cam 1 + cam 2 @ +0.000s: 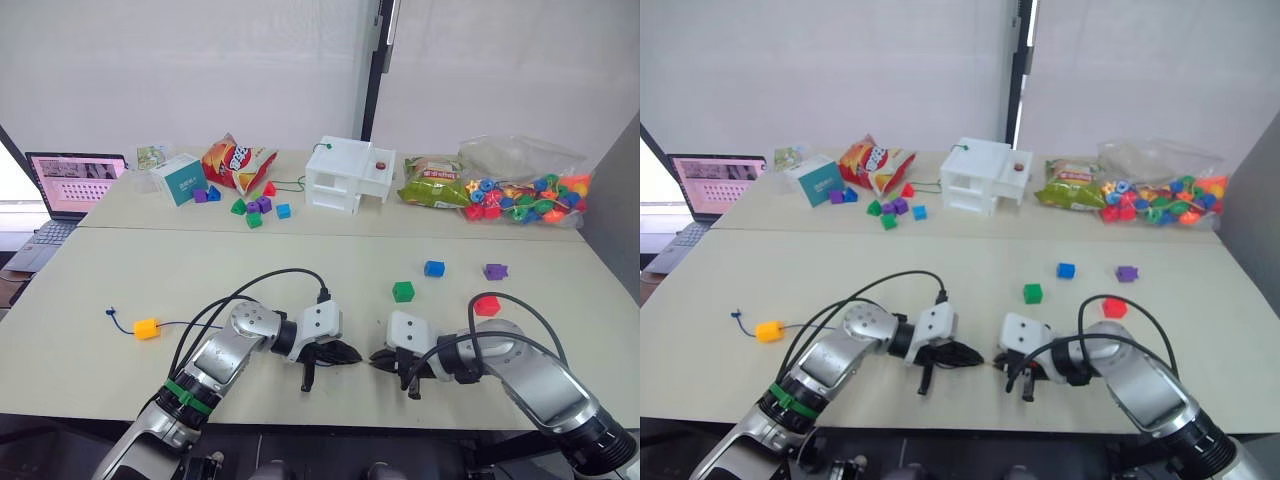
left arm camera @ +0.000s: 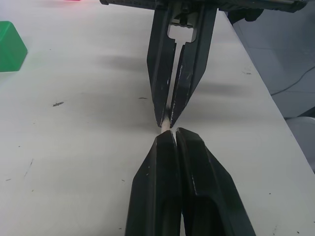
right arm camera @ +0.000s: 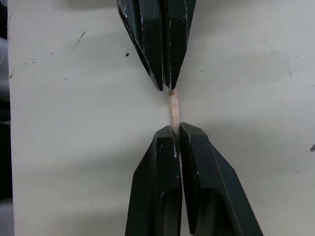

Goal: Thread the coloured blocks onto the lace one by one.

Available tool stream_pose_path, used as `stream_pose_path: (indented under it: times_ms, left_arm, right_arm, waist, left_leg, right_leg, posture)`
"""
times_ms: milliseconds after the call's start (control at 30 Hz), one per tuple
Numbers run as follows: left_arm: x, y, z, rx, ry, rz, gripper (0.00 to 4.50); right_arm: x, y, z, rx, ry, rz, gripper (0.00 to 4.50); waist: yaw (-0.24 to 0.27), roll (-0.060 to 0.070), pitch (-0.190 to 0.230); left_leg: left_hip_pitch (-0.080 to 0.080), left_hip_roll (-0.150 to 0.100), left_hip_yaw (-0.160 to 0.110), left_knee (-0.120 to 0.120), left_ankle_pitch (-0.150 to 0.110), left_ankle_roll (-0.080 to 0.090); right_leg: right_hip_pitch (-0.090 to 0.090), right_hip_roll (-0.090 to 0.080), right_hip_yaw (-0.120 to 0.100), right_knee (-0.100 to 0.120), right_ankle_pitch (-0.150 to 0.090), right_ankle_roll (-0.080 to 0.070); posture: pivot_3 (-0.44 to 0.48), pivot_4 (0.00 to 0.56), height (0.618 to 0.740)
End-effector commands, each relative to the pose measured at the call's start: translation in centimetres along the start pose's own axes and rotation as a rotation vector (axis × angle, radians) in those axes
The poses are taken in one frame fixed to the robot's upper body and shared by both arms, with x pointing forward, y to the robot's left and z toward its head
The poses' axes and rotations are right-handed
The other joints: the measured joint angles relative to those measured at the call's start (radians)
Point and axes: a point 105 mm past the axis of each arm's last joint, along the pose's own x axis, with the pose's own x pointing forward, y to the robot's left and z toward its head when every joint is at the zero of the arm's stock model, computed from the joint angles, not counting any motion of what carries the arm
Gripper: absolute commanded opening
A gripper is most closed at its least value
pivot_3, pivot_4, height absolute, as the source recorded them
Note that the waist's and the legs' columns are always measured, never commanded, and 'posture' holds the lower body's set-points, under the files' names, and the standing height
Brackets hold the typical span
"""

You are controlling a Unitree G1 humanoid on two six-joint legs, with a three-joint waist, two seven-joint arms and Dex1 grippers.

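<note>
Clear bag [image 1: 520,160], multicoloured beads [image 1: 525,197] inside

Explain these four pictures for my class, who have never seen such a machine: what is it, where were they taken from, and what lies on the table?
It is a humanoid robot with two arms, each ending in a two-fingered black pincer. The two wide pictures come from cameras in its head, looking down over its arms. The two close ones come from cameras on its wrists.

The left pincer and right pincer meet tip to tip, both shut on the pale stiff tip of the lace. A yellow block sits on the lace. The green block, blue block, purple block and red block lie loose on the table.
</note>
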Motion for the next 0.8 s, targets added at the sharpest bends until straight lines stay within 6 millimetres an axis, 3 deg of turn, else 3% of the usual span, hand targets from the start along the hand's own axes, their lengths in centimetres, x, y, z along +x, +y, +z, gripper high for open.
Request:
stream_pose_path:
  times_ms: [33, 267, 367, 400, 533, 800]
  left_arm:
    - [-0.1, 0.1, 0.7, 0.017, -0.016, 0.002, 0.06]
    - [-0.7, 0.7, 0.4, 0.024, -0.002, 0.024, 0.06]
    - [-1.0, 1.0, 1.2, 0.018, -0.042, 0.044, 0.06]
    - [-1.1, 0.6, 1.5, 0.015, -0.05, 0.02, 0.6]
    - [-0.7, 0.5, 0.8, 0.027, 0.007, 0.028, 1.88]
    - [-0.2, 0.3, 0.0, 0.006, 0.018, 0.008, 1.88]
  right_arm:
    - [-0.6, -0.2, 0.7, -0.032, -0.01, -0.018, 0.0]
    - [-0.6, -0.2, 0.5, -0.026, -0.005, -0.018, 0.0]
    - [-0.6, -0.3, 0.5, -0.026, -0.002, -0.022, 0.0]
    - [-0.6, -0.3, 0.5, -0.026, -0.002, -0.022, 0.0]
    - [-0.6, -0.2, 0.5, -0.024, -0.002, -0.024, 0.0]
    - [-0.7, -0.2, 0.6, -0.024, -0.004, -0.026, 0.0]
  waist:
    - [0.0, 0.0, 0.0]
    - [0.0, 0.0, 0.0]
    - [0.0, 0.0, 0.0]
    - [0.0, 0.0, 0.0]
    - [0.001, 0.0, 0.0]
    - [0.0, 0.0, 0.0]
  left_leg:
    - [0.0, 0.0, 0.0, 0.0, 0.0, 0.0]
    - [-0.001, 0.0, 0.0, 0.002, 0.0, 0.0]
    - [-0.002, 0.0, 0.0, 0.002, 0.0, 0.0]
    - [-0.002, 0.0, -0.001, 0.002, 0.0, 0.0]
    - [-0.002, 0.0, -0.001, 0.003, 0.0, 0.0]
    - [-0.002, 0.0, -0.001, 0.003, 0.0, 0.0]
  right_leg:
    - [0.0, 0.0, 0.0, 0.0, 0.0, 0.0]
    - [0.0, 0.0, 0.0, 0.0, 0.0, 0.0]
    - [0.0, 0.0, 0.0, 0.0, 0.0, 0.0]
    - [0.0, 0.0, 0.0, 0.0, 0.0, 0.0]
    - [0.0, 0.0, -0.001, 0.0, 0.0, 0.0]
    - [0.0, 0.0, -0.001, 0.0, 0.0, 0.0]
  posture:
    - [0.0, 0.15, 0.74]
    - [0.0, 0.15, 0.74]
    - [0.0, 0.15, 0.74]
    - [0.0, 0.15, 0.74]
    - [0.0, 0.15, 0.74]
    - [0.0, 0.15, 0.74]
